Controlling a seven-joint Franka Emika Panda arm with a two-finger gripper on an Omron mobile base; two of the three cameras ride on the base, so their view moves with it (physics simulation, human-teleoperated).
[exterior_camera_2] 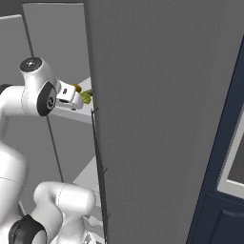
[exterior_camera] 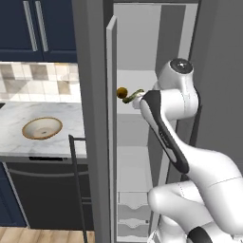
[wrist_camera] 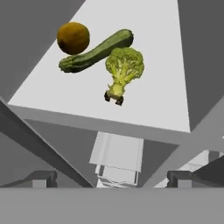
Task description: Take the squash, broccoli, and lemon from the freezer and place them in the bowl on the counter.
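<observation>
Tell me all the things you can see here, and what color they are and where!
lemon: one, yellow-orange, on the white freezer shelf, touching the squash.
squash: one, dark green, lying on the same shelf between the lemon and the broccoli.
broccoli: one, light green with a pale stalk, on the shelf beside the squash.
freezer: one, grey outside and white inside, door standing open, drawers at the bottom.
bowl: one, tan-brown rim and pale inside, on the counter, nothing in it.
counter: one, white marble with grey veins, left of the freezer.
cabinets: dark navy, above the counter.
claw: one, dark tips, open, in front of the food shelf, holding nothing.
</observation>
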